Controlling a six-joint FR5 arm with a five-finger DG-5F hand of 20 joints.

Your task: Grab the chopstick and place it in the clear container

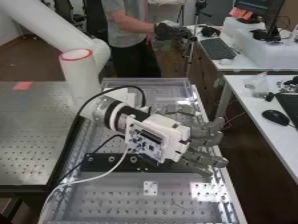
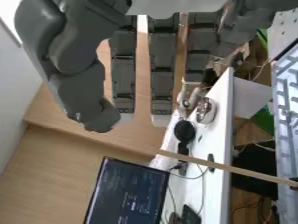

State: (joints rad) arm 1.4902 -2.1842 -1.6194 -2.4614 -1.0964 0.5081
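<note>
Okay, the chopstick (image 2: pixel 226 168): I see it in the wrist view, past the fingertips and apart from them. One end is free. The other runs to a small dark piece near the perforated bench (image 1: pixel 110 200), so I judge it stands up from there, though how it is held I can't make out.

The hand (image 1: pixel 201 134) is open, fingers (image 2: pixel 161 65) out straight, gripping nothing. It hangs over the bench, on the arm (image 1: pixel 86 82).

Step in hand, my reading: approach, before any grasp. Next move calls for bringing the palm in beside the stick, with it between thumb and fingers, then curling round it. Lift and carry come after. Worth lining up slowly; so thin a thing could be knocked over or slip past.

Hard to make out: the clear container. A see-through panel (image 1: pixel 146 81) at the bench's far end might be its wall, but I can't be sure. In the high view the hand and its circuit board (image 1: pixel 148 142) cover part of the bench and the black bar (image 1: pixel 106 161).
</note>
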